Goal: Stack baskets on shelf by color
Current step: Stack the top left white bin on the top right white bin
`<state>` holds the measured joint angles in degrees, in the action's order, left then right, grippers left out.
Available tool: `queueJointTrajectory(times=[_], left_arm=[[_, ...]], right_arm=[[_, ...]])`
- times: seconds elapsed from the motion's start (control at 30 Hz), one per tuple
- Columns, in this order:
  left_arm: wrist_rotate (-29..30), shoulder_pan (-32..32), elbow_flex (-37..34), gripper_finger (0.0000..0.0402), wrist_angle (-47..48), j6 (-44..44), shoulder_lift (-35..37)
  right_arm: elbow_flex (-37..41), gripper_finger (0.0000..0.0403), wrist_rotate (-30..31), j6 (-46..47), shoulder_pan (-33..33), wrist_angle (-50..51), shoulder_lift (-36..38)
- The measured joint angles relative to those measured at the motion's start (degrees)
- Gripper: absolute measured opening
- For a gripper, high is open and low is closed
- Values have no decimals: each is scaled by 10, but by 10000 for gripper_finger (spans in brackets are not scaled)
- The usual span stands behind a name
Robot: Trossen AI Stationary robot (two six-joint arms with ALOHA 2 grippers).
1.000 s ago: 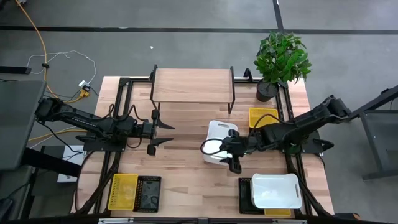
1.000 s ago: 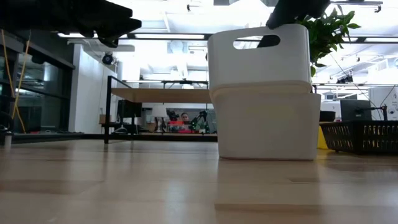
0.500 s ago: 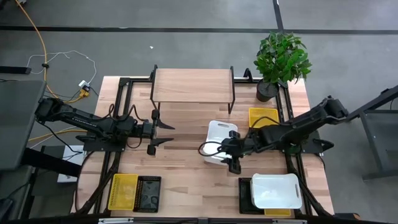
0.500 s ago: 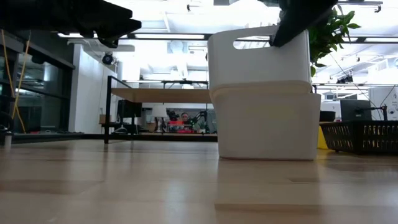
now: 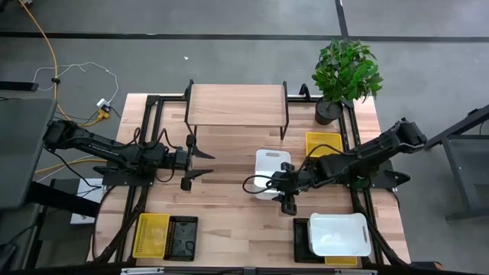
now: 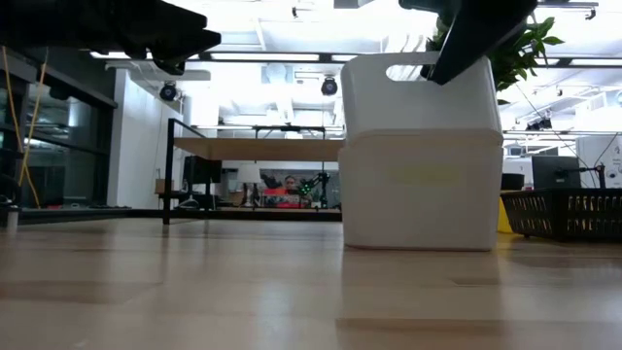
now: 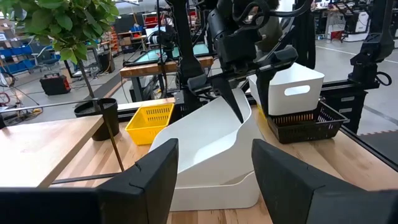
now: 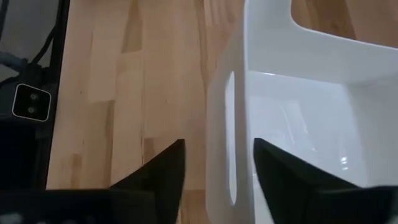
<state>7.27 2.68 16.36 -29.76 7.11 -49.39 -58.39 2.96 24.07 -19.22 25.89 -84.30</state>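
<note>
At mid-table, just right of centre, I see two solid white plastic baskets nested together (image 5: 269,169), the upper one tilted inside the lower, as the left wrist view makes plain (image 7: 208,146). My right gripper (image 5: 284,186) sits at the near end wall of that upper basket; in the right wrist view its two dark fingers (image 8: 163,167) straddle the thin white wall with the handle slot between them, still gapped on either side, so I cannot confirm a firm grip. From the low view the right arm comes down onto the top rim of the nested pair (image 6: 420,146). My left gripper (image 5: 206,164) hovers over bare tabletop left of centre, its fingers spread wide and holding nothing. At the far edge of the table stands the low shelf with a light wood top on thin black legs (image 5: 235,105). A small yellow grid-walled basket (image 5: 322,143) lies near the right rail, beside a potted green plant (image 5: 344,72). Along the near edge, on the left, a yellow basket (image 5: 151,234) sits touching a black grid basket (image 5: 182,237); on the right, a third white basket (image 5: 338,234) rests over a black one (image 5: 301,239).
</note>
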Motion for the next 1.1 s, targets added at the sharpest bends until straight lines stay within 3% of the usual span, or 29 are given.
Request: queueJointTrajectory(times=[0.2, 0.27, 0.4, 0.87, 1.1], left_arm=[[0, 0, 0, 193, 0, 0, 0], [0, 0, 0, 193, 0, 0, 0], [0, 0, 0, 193, 0, 0, 0], [0, 0, 0, 193, 0, 0, 0], [0, 0, 0, 193, 0, 0, 0]], right_arm=[[0, 35, 0, -7, 0, 0, 10], [0, 9, 0, -14, 0, -1, 17], [0, 20, 0, -10, 0, -3, 28], [0, 1, 9, -21, 0, -5, 86], [-55, 0, 27, -61, -6, 11, 90]])
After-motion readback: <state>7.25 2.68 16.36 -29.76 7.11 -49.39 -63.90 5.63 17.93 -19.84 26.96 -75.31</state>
